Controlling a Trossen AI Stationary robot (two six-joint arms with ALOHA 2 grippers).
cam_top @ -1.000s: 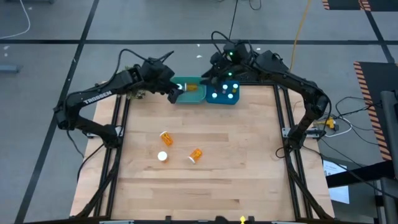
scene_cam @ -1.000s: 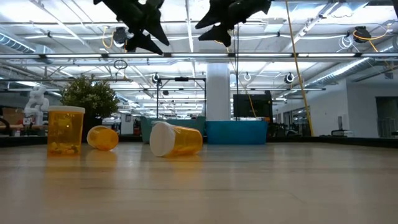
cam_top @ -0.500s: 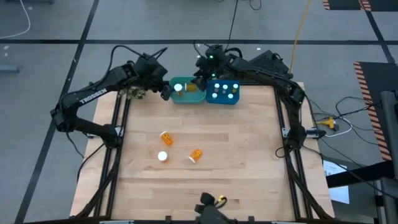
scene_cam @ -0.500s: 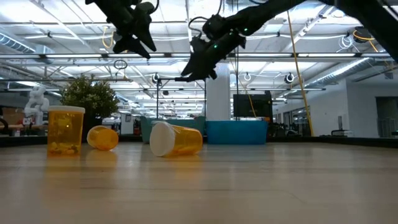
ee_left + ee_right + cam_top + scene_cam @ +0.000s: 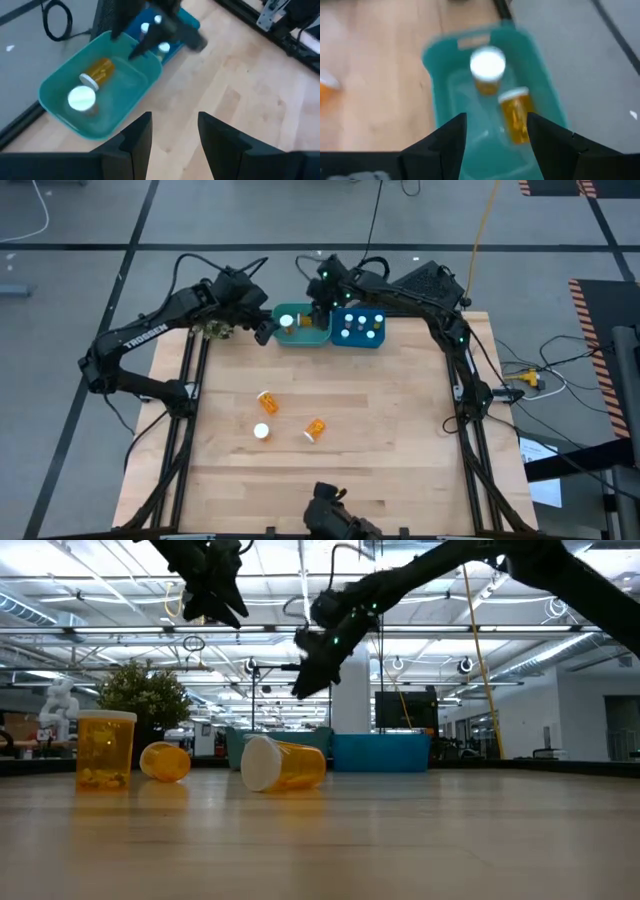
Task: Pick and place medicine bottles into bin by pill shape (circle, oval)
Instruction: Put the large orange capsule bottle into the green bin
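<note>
Wooden table (image 5: 380, 440) bears three loose medicine bottles (image 5: 266, 402).

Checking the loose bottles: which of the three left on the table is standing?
The leftmost medicine bottle stands upright on its base; the other two lie on their sides.

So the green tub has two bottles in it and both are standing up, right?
Not quite. The green tub does hold two bottles, but only one bottle stands up, showing its white cap. The other bottle lies on its side. The left wrist view shows it.
</note>
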